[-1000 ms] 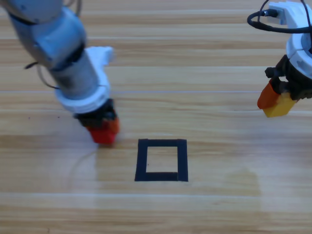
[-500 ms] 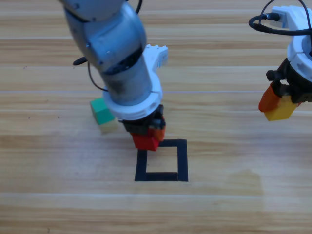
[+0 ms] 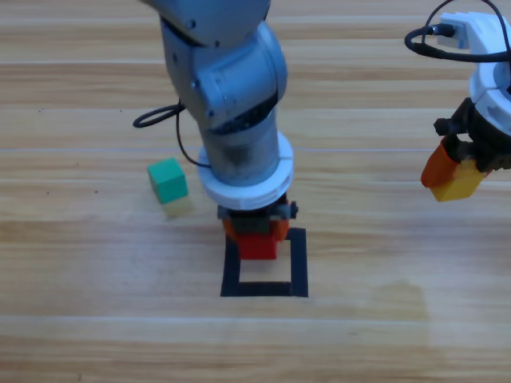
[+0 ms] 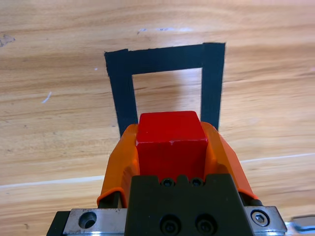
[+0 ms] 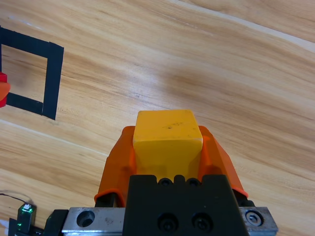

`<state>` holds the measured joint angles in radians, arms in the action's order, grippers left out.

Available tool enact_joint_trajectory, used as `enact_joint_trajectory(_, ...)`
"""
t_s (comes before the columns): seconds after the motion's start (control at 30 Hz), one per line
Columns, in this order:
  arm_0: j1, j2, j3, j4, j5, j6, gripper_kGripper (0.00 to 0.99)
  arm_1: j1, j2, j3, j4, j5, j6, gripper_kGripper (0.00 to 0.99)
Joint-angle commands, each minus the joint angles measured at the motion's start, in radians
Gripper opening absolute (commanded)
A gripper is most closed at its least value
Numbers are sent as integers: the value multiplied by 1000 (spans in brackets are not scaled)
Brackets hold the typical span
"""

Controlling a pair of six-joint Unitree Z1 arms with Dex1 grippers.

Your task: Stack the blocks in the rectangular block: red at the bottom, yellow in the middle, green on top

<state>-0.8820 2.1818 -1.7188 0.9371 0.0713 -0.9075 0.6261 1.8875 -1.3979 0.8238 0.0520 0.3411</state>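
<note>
The table [image 3: 383, 335] carries the scene, with my two arms entering from its far edge. My left arm [image 3: 231, 104], the larger mass in the high view, stands over the middle of the table; my right arm [image 3: 491, 88] hangs at the right side, well apart from the work.

Step in hand, as I judge it: placing the first cube, the base of the stack. The rectangular block [image 3: 299, 263], a black tape outline showing bare wood inside, holds no cube yet. My left gripper [image 4: 172, 142] is clamped on the red cube [image 4: 171, 140], one jaw pressed to each side face. In the high view the cube sits above the outline's far edge, overlapping the tape there; whether it touches the wood I cannot tell. In the left wrist view most of the outline's bare inside lies beyond the cube.

The next move, in my judgement, calls for carrying red a little farther over the bare inside, lowering it flat and square, and only then parting the jaws.

My right gripper [image 5: 167, 147] grips the yellow cube [image 5: 167, 135] in the air, ready for the middle layer.

The green cube [image 3: 168, 179] rests on the table to the left of the outline, apart from both grippers.
</note>
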Motion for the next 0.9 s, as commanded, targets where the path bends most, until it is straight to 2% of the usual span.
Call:
enact_joint_trajectory(0.03, -20, 50, -16, 19, 16, -37, 66, 7, -5, 14, 15, 20, -11, 0)
enact_joint_trajectory(0.3, -45, 82, -35, 19, 47, -62, 66, 7, -11, 17, 15, 25, -11, 0)
enact_joint_trajectory(0.9, -63, 141, -70, 19, 65, -57, 66, 7, -16, 17, 15, 37, -11, 0)
